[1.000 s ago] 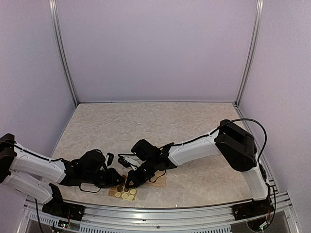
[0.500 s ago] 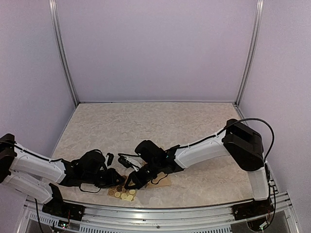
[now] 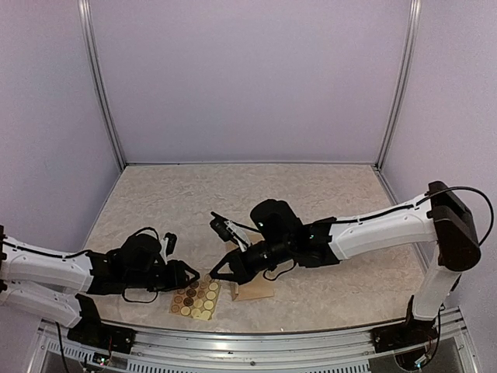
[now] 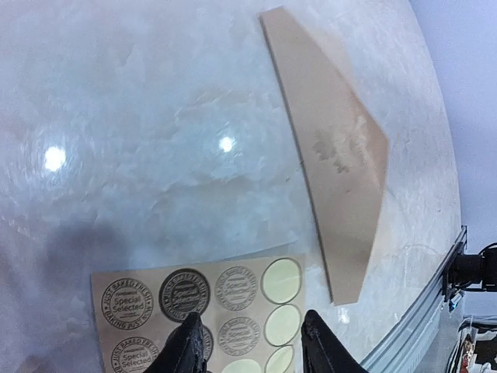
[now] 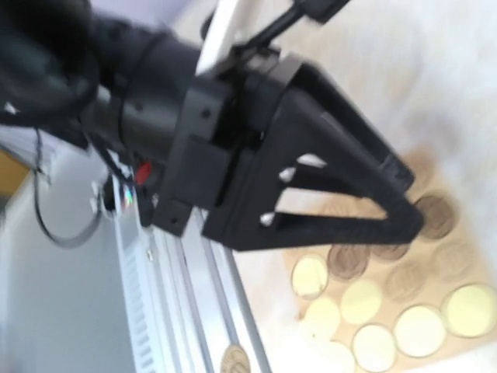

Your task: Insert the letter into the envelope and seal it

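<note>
Your left gripper (image 4: pixel 253 336) hangs with fingers parted right over the sticker sheet (image 4: pixel 233 289), opening as it lifts away. Meanwhile your right gripper (image 3: pixel 219 272) is pinched closed, can't tell on what. The envelope (image 4: pixel 338 155) lies flat just beside; the letter isn't visible, likely inside.

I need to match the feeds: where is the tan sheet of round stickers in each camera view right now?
Top external: sticker sheet lies low and left of centre, near the table's front edge.
Left wrist: sticker sheet fills the bottom centre and is cut off by the frame's lower edge.
Right wrist: sticker sheet sits at the lower right, blurred.
Shared landmark: the aluminium rail along the table's near edge, also at the left wrist view's lower right and the right wrist view's lower left.
</note>
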